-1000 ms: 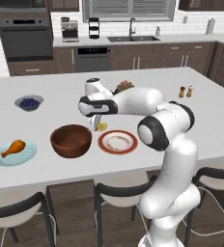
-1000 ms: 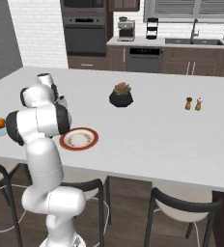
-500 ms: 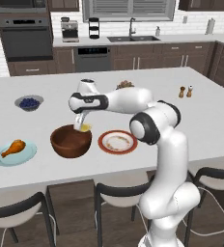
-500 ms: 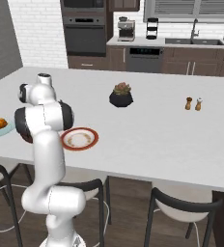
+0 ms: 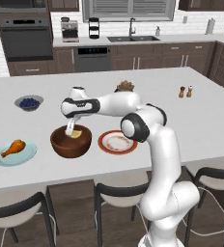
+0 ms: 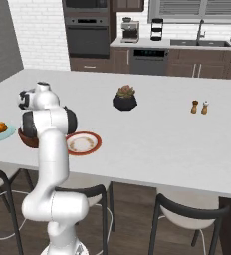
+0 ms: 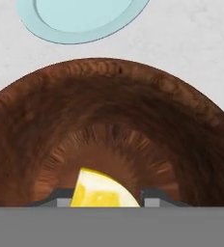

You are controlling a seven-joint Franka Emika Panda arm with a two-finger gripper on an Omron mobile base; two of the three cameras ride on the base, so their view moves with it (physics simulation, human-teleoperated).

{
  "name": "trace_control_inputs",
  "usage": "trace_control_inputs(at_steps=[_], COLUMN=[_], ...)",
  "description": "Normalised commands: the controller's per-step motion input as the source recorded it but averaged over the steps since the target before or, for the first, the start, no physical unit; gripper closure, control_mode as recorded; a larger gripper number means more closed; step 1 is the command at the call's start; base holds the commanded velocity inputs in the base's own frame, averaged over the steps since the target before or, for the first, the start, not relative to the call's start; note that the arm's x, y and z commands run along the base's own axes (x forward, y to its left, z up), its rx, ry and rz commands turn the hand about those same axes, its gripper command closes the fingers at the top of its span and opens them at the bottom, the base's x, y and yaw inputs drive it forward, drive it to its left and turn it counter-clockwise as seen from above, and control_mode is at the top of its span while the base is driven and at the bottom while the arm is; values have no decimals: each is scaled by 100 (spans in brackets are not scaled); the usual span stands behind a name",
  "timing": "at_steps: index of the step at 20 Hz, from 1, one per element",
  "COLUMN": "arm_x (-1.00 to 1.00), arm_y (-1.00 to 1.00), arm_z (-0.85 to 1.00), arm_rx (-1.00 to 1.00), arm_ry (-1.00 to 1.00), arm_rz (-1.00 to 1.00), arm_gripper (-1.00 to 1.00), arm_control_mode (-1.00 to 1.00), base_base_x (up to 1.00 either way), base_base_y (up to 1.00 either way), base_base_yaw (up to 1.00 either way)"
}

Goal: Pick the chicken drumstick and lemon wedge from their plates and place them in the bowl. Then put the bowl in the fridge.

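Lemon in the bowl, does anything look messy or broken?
Nothing stands out. The gripper holds the lemon wedge inside the upright bowl, and the chicken drumstick lies neatly on its blue plate.

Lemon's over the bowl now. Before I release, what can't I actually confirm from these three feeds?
- Gripper fingertips: in the hand view the grey band cuts them off, so contact with the lemon wedge is unclear.
- Whether the wedge touches the bowl floor: its underside is cut off in the hand view, too small in the left base view.
- Bowl in the right base view: the arm covers most of it.
- Chicken drumstick: cut by the right base view's left edge.
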Motion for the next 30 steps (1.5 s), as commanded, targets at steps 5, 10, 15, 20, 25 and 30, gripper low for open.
trace_control_inputs(at_steps=[5,10,15,20,25,30], arm_x=[0,0,-33,-100,-84,-67], arm_y=[9,2,13,35,82,80], arm_z=[-34,-14,27,64,46,1], arm_rx=[0,-1,0,0,-3,-3], arm_ry=[3,0,-2,-4,-11,-23], arm_rz=[1,0,0,0,0,0], arm_gripper=[-100,-100,-100,-100,-100,-100], arm_control_mode=[-100,-100,-100,-100,-100,-100], base_base_x=[0,0,0,0,0,0], base_base_y=[0,0,0,0,0,0], base_base_yaw=[0,0,0,0,0,0])
